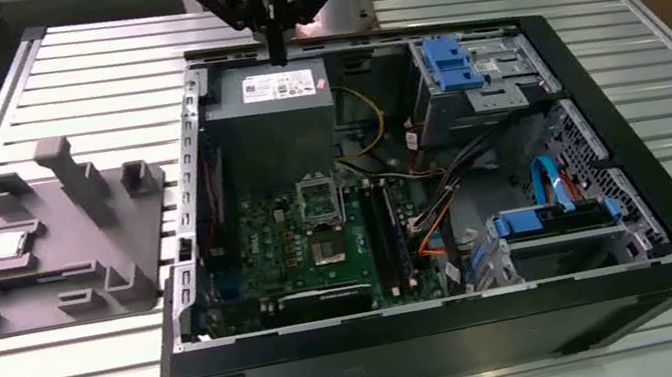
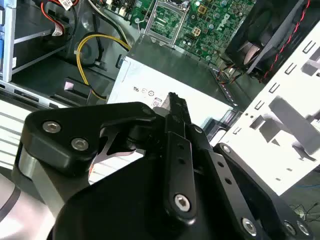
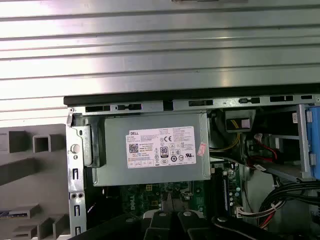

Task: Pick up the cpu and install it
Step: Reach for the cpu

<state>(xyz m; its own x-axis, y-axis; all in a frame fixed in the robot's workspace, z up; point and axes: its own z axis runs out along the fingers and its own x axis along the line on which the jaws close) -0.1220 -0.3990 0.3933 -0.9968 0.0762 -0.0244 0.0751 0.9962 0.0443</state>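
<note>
**A:** Where is the small, flat, square cpu [image 1: 5, 244] with the pale silver-grey top?

**B:** It lies in a recess of the grey moulded plastic tray [image 1: 69, 291]. The tray is to the exterior view's left of the open black computer case [image 1: 467, 330]. Both sit on the slatted metal counter [image 1: 50, 92]. I'd say the recess keeps it square for a pick.

**A:** And the black end effector [image 1: 277, 51]?

**B:** It is well apart from the cpu, hanging over the grey metal power-supply box [image 1: 266, 129]. Its fingers are drawn together on nothing.

**A:** Why is the case on its side?

**B:** Probably so the green circuit board [image 1: 317, 242] and its silvery socket frame [image 1: 318, 199] face upward.

**A:** Any writing?

**B:** The box has a white label [image 3: 162, 146] with small print and symbols. There is a small reddish sticker [image 3: 202, 148] at the label's corner.
</note>
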